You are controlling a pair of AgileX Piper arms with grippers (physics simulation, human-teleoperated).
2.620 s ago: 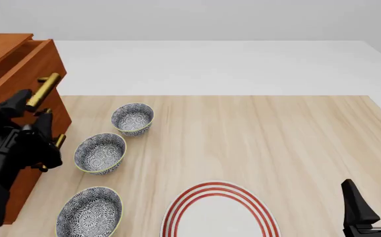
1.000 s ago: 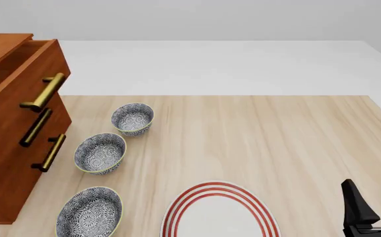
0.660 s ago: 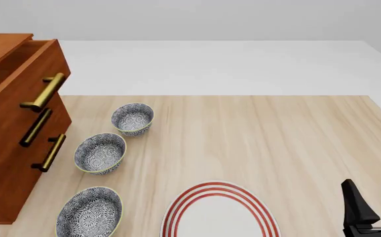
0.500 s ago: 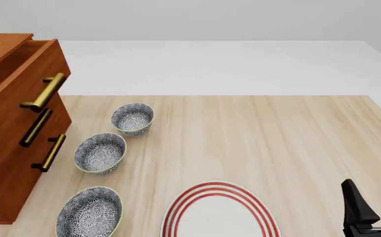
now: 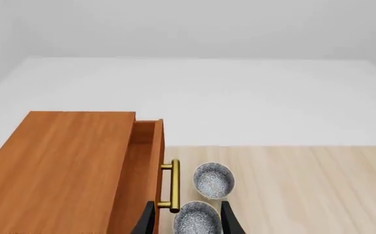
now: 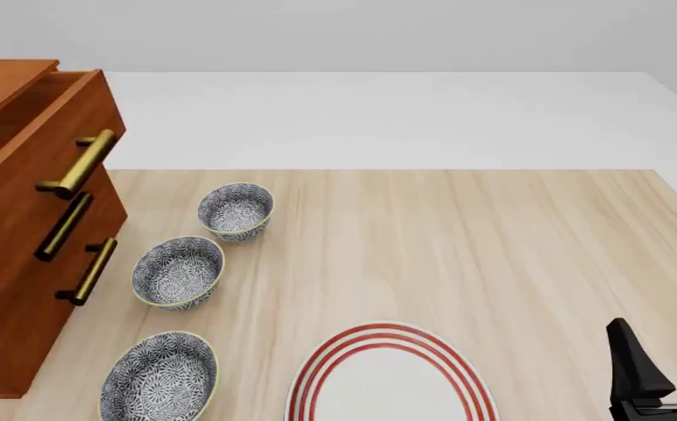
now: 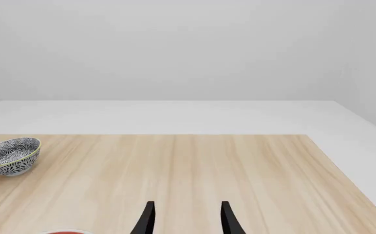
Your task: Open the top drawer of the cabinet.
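The cabinet stands at the table's left edge. Its top drawer juts out past the two lower ones, and its brass handle is free. From above in the left wrist view, the top drawer shows a gap behind its front, with the handle beside it. My left gripper is open, hanging high above and back from the handle; it is out of the front view. My right gripper is open at the near right, also seen as right gripper over bare wood.
Three patterned bowls line up just right of the cabinet. A red-ringed white plate lies at the near middle. One bowl shows in the right wrist view.
2.6 s ago my left arm was at the cabinet's handles; it has since left the front view and the top drawer stands a little further out. Over the last second nothing moved.
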